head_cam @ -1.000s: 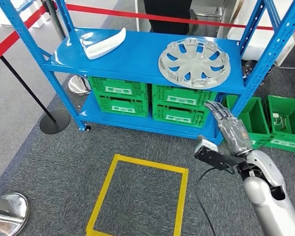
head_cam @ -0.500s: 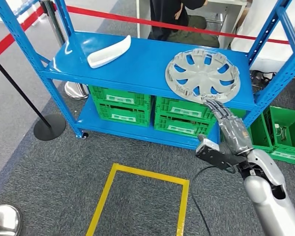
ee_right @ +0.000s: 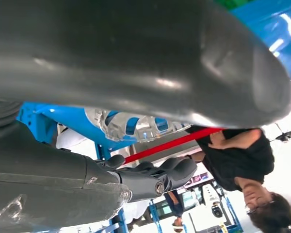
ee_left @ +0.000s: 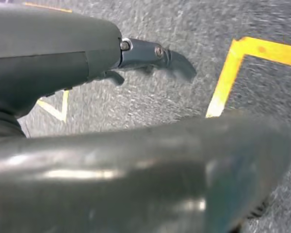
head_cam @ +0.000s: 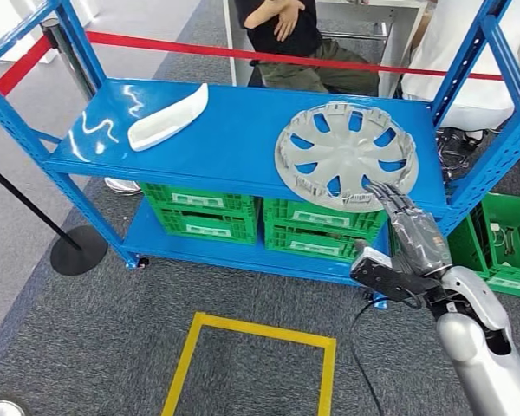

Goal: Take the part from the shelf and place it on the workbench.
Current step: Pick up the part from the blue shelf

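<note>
A silver wheel cover (head_cam: 346, 156) lies flat on the right half of the blue shelf's top board (head_cam: 244, 130). A white curved part (head_cam: 167, 117) lies on the left half. My right hand (head_cam: 407, 238) is raised in front of the shelf, holding nothing, with its fingers stretched out. Its fingertips (head_cam: 380, 191) reach the wheel cover's near rim. In the right wrist view the wheel cover (ee_right: 133, 124) shows past the hand (ee_right: 118, 58). My left hand (ee_left: 82, 73) hangs over grey carpet with its fingers straight and nothing in them.
Green crates (head_cam: 204, 186) fill the lower shelf, and more (head_cam: 506, 243) stand on the floor at right. Blue uprights (head_cam: 479, 52) flank the wheel cover. Behind the red barrier tape (head_cam: 178, 45) sits a person (head_cam: 290, 35). A yellow taped square (head_cam: 250, 329) marks the carpet; a stanchion base (head_cam: 79, 250) stands left.
The whole picture has shifted, so the camera has moved nearer the shelf. My right hand has stayed at about the same place in the view, and its fingertips now meet the wheel cover's near rim.
</note>
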